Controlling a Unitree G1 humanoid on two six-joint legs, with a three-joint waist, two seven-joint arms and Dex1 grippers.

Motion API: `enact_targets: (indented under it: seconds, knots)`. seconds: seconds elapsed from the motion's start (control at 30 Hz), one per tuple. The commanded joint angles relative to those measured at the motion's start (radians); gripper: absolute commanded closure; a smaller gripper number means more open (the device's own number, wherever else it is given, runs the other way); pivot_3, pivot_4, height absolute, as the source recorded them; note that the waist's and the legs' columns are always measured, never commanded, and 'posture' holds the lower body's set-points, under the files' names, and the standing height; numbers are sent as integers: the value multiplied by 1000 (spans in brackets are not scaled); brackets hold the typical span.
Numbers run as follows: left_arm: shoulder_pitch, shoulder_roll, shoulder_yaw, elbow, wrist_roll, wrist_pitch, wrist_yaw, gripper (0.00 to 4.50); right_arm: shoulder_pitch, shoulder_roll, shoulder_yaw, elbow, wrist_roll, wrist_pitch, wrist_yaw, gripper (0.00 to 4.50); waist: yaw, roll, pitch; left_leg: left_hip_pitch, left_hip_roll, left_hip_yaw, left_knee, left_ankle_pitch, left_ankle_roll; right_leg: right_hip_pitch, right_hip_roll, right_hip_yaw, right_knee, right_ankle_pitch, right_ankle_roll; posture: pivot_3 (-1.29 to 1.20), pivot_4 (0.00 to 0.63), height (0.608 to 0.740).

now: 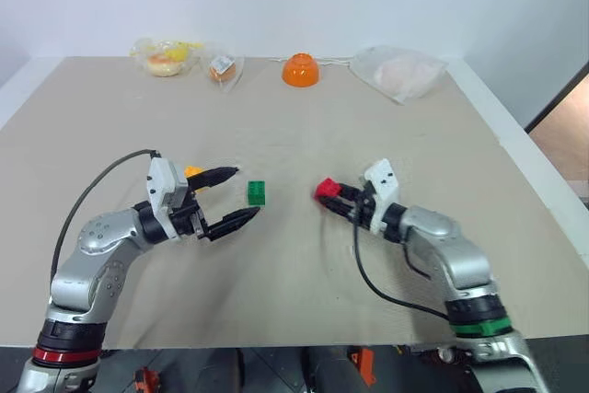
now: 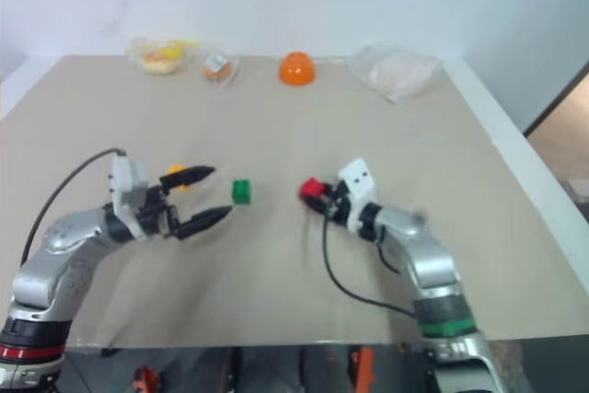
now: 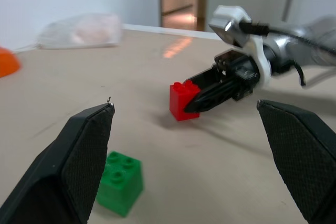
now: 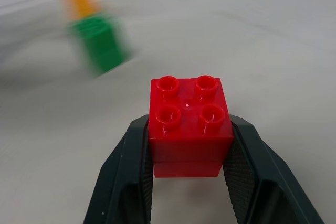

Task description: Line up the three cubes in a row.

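Your right gripper (image 4: 189,169) is clamped on the red cube (image 4: 190,124), holding it by its lower sides just right of the green cube (image 1: 256,192). The hold sits low, so a quick swing could tip the red cube or knock the green one out of line. Your left gripper (image 1: 241,195) stands wide open and empty, just left of the green cube; the yellow cube (image 1: 192,171) lies behind its upper finger, easily nudged. Far behind the green cube, the bowl (image 1: 300,70) sits upside down, so nothing shows inside.
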Motion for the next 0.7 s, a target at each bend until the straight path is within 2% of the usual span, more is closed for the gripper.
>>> enact_targets:
  seconds: [0.03,0.13,0.37,0.53,0.7]
  knots:
    - [-35,32,9,39,3,-29,-68,0,13,-105,21,-1,25,-53,209,3250,0,0,0,0,0,0,0,0,0,0,0,0,0,0,0,0,150,740]
    - [-41,43,10,68,9,-45,-100,0,-1,-129,28,70,-9,-133,248,3250,-4,0,0,1,1,0,0,0,0,0,1,-1,0,1,-1,0,150,740]
    - [-37,36,13,68,-1,-35,-113,0,-91,-101,96,248,-112,-354,327,3250,-5,0,0,2,2,0,0,0,1,0,3,0,0,2,-2,0,150,740]
    - [-35,39,19,66,-6,-28,-114,0,-141,-78,123,311,-113,-388,408,3250,-7,0,0,3,3,1,0,1,1,0,4,1,0,3,-2,0,150,740]
    - [-20,42,32,53,-17,-14,-101,0,-156,-53,144,293,-85,-366,474,3250,-6,0,0,3,7,0,0,1,1,0,8,1,0,4,-5,0,150,740]
